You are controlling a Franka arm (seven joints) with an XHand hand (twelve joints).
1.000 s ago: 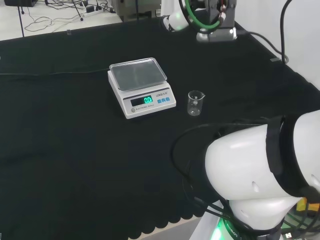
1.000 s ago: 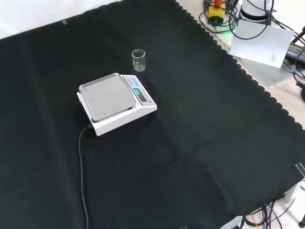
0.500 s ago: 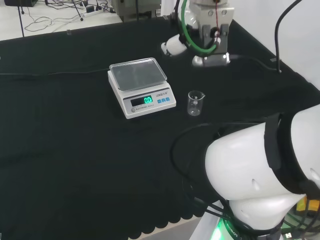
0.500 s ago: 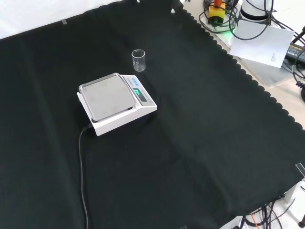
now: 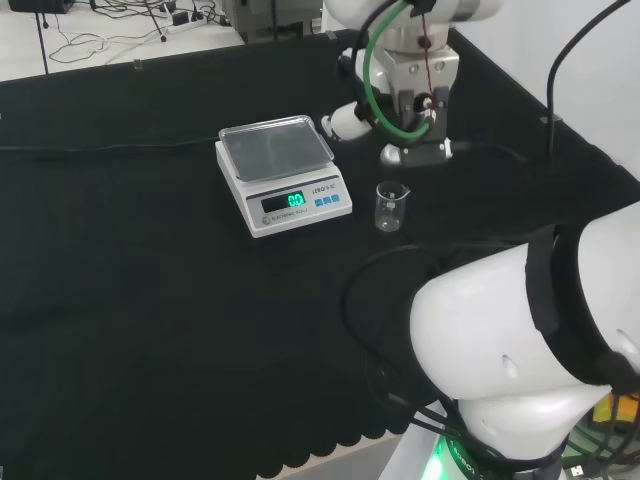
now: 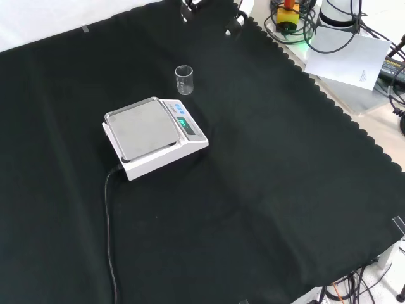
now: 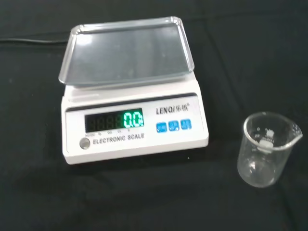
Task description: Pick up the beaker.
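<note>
My hand hovers beyond the scale; I cannot tell its finger state. The beaker stands upright on the cloth, below and nearer the base.

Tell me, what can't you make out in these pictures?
- Hand: in the front view the top edge cuts it off, so its fingers, open or shut, cannot be read.
- Beaker: clear glass; no contents visible, but a little clear liquid could not be ruled out.
- Scale: its cable runs off the front view's bottom edge; the end is unseen.
</note>
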